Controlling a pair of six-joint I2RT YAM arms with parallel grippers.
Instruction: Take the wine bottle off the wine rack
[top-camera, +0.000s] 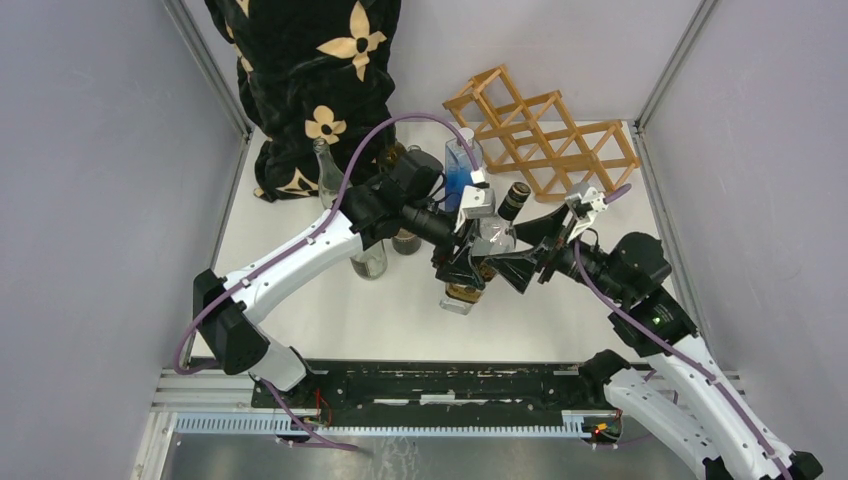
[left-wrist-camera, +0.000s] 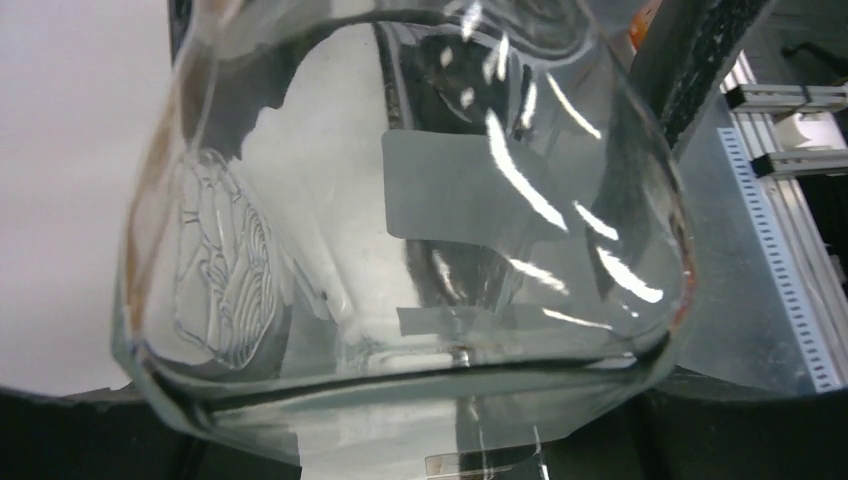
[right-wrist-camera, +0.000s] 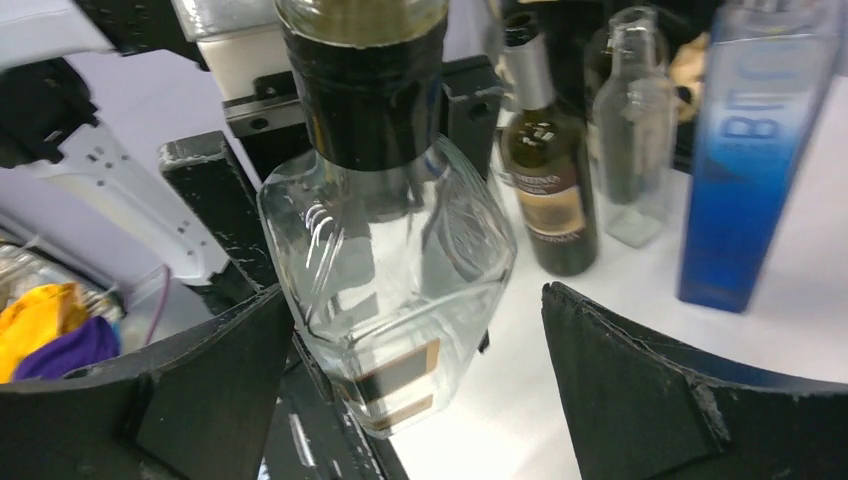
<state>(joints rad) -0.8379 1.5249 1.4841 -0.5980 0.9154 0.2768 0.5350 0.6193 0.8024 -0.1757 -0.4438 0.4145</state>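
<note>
Seen from above, the bottle (top-camera: 514, 201) is off the rack (top-camera: 545, 130), tilted over mid-table in front of it. The right wrist view shows the left gripper (top-camera: 470, 262) clamped on its body and the right gripper (right-wrist-camera: 415, 310) spread wide around it. The left wrist view shows mostly glass.

On the white table (top-camera: 400, 315), a tall blue see-through bottle (top-camera: 461, 168) stands upright toward the far middle, a dark bottle with a brown label (right-wrist-camera: 546, 195) and a clear glass bottle (top-camera: 329, 176) stand to its left, and black fabric with tan flowers (top-camera: 300, 80) hangs at the far left.
</note>
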